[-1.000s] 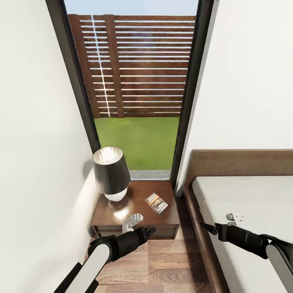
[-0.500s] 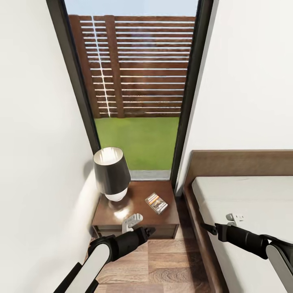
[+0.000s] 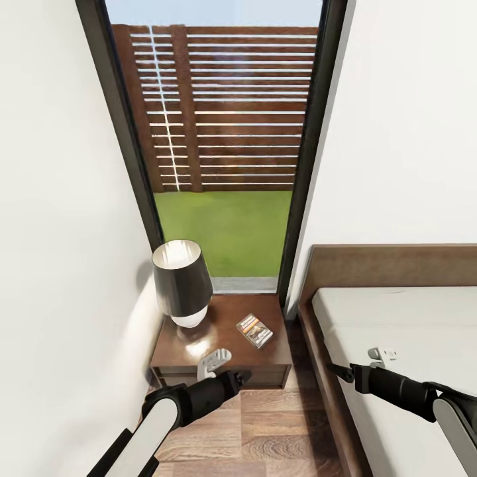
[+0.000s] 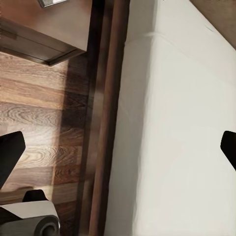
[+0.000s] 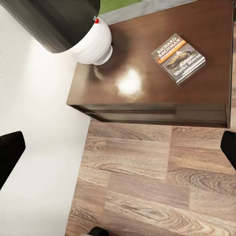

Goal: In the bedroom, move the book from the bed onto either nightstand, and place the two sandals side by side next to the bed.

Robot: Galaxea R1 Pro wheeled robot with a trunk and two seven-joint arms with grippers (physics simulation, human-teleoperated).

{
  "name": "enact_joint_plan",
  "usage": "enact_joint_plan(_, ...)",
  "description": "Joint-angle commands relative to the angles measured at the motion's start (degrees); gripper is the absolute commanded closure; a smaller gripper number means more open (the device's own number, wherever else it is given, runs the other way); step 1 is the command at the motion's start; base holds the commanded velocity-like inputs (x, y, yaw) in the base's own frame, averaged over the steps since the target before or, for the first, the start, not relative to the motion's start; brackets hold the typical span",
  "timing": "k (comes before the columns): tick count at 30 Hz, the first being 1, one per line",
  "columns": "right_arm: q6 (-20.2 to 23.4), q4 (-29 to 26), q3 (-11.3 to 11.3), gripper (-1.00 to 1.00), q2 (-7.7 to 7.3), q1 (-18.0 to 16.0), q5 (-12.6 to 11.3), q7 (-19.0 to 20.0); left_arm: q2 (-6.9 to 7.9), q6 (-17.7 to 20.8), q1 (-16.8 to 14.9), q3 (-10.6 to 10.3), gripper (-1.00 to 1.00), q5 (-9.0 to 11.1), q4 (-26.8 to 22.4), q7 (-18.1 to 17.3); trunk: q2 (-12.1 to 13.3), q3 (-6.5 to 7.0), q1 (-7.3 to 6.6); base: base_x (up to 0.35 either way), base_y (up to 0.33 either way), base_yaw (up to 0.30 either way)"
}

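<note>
The book [image 3: 255, 330] lies flat on the nightstand [image 3: 228, 311], right of the lamp; its dark cover with white lettering is clear in the right wrist view [image 5: 178, 58]. The bed [image 3: 411, 318] with its wooden headboard [image 3: 391, 265] stands to the right. My left gripper [image 3: 215, 361] points down at the bed's left edge, open and empty. My right gripper [image 3: 383, 354] points down at the floor in front of the nightstand, also open and empty. Fingertips [image 5: 11, 152] sit far apart at the edges of both wrist views. The two sandals are out of view.
A lamp [image 3: 182, 281] with a dark shade and white base takes the nightstand's left half. A tall dark-framed glass opening [image 3: 225, 152] is behind, white walls on both sides. A narrow strip of wood floor [image 3: 278, 424] runs between nightstand and bed frame [image 4: 105, 123].
</note>
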Motion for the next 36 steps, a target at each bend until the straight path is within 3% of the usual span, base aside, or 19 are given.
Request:
enact_joint_plan(1, 0.22, -0.03, -0.07, -1.0, 0.01, -0.05, 0.06, 0.24, 0.11, -0.19, 0.04, -0.1, -1.0, 0.57, -0.09, 0.54, -0.12, -0.12, 0.03, 0.0, 0.0, 0.0)
enact_joint_plan(9, 0.02, -0.03, -0.07, -1.0, 0.01, -0.05, 0.07, 0.24, 0.24, -0.39, 0.67, -0.17, -1.0, 0.32, -0.1, 0.23, -0.12, -0.12, 0.03, 0.0, 0.0, 0.0)
enact_joint_plan(20, 0.09, -0.03, -0.06, -1.0, 0.0, -0.05, 0.06, 0.3, 0.15, -0.45, 1.35, -0.17, -1.0, -1.81, -0.1, -0.04, -0.12, -0.12, 0.03, -0.021, 0.0, 0.0)
enact_joint_plan(36, 0.4, -0.07, 0.01, -1.0, 0.02, -0.32, 0.06, 1.19, -0.4, -0.4, 1.56, -0.17, -1.0, -2.68, -0.12, -0.11, -0.12, -0.12, 0.03, -0.198, 0.043, 0.0)
